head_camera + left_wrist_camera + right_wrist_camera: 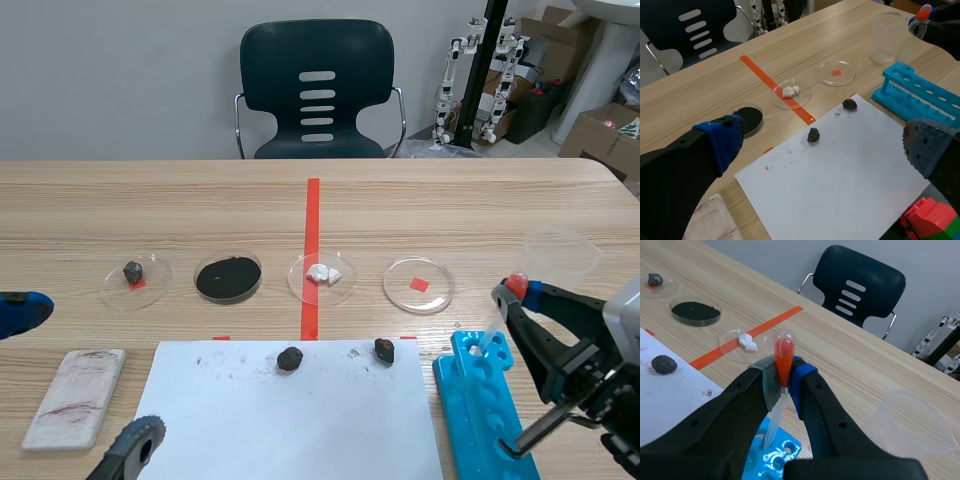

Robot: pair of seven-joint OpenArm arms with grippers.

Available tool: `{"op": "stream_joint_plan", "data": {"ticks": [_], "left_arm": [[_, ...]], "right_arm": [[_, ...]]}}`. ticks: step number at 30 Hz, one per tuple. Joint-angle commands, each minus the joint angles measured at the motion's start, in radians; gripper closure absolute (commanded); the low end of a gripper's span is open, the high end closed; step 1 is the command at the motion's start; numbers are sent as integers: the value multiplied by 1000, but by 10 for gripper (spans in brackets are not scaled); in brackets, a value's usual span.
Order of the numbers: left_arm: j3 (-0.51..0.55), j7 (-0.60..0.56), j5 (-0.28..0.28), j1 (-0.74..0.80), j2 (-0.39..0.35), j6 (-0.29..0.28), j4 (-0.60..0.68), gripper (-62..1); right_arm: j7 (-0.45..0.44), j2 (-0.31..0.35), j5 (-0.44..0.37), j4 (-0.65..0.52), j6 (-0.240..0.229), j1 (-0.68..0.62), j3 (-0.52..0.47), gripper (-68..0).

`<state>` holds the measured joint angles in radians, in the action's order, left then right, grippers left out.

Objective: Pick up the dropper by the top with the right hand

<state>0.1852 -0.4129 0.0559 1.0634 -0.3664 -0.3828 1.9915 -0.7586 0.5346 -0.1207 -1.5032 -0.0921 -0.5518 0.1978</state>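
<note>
A robotics lab, with the table laid out for sample work.

Petri dishes (435, 293) holding dark powder, a stone and white bits lie in a row on a wooden table (480, 205), near a blue test-tube rack (470, 400), a clear plastic beaker (562, 255) and a dropper (784, 352) with a red bulb. Behind the table are a chair (318, 90), small white robot figures (513, 50) on a stand and cardboard boxes (598, 135), all by a plain grey wall (120, 80).

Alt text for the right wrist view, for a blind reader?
The right gripper is shut on the orange-red top of the dropper, its clear stem reaching down to the blue rack. Beyond it are a clear cup, dishes and a black chair.
</note>
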Motion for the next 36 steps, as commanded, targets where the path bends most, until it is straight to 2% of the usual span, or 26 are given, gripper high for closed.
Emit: {"op": "stream_joint_plan", "data": {"ticks": [1,5,18,22,29,33,36], "left_arm": [[6,-15,9,-3,0,-2,13,-623],[6,-14,9,-3,0,-2,13,-623],[6,-15,9,-3,0,-2,13,-623],[6,-15,8,-3,0,-2,13,-623],[6,-15,8,-3,0,-2,13,-623],[6,-15,7,-3,0,-2,13,-623],[6,-15,7,-3,0,-2,13,-623]], "right_arm": [[-24,5,-7,-40,7,-9,-14,-10],[-35,5,-7,-93,25,-50,-35,-10],[-41,5,-8,-320,26,-240,-154,-10],[-13,5,-48,-405,29,-315,-201,-10],[67,5,-143,-496,109,-382,-258,-10],[122,5,-232,-497,108,-375,-272,-10],[148,5,-232,-497,108,-366,-272,-10]]}}
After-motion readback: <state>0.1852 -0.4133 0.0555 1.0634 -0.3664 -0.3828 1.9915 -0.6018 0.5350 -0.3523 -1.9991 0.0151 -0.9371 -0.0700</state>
